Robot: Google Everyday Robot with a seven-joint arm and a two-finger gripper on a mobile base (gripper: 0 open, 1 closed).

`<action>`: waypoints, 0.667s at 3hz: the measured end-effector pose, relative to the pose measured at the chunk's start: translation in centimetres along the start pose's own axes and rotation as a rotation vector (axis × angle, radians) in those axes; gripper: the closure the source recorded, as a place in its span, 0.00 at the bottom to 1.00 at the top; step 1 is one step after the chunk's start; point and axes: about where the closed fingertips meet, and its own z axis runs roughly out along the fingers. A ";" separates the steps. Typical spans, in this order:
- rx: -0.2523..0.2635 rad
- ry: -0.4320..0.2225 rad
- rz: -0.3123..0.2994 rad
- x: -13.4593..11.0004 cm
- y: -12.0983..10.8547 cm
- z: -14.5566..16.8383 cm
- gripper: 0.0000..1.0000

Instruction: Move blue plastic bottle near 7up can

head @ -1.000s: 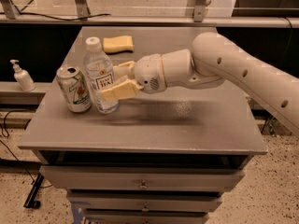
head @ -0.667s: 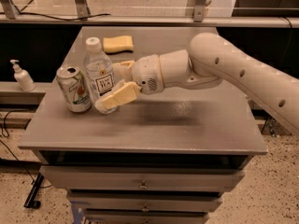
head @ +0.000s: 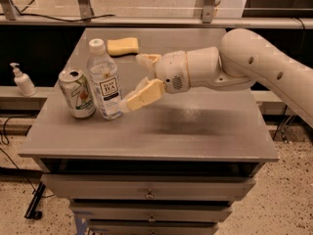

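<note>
The blue plastic bottle (head: 104,82) stands upright on the grey table (head: 186,131), white cap on top, dark-and-white label facing me. The 7up can (head: 77,93) stands right beside it on its left, nearly touching. My gripper (head: 139,80) is just right of the bottle, open, with its cream fingers (head: 143,95) spread and clear of the bottle. It holds nothing.
A yellow sponge (head: 122,46) lies at the back of the table behind the bottle. A small white pump dispenser (head: 22,81) stands on a lower ledge at far left. The table has drawers below its front edge.
The gripper has let go of the bottle and drawn back to the right. The bottle stays standing next to the can.
</note>
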 end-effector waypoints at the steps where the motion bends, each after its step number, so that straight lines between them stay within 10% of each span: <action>1: 0.137 0.017 -0.054 -2.4 -1.4 -8.5 0.00; 2: 0.266 0.025 -0.134 -6.7 -1.7 -16.5 0.00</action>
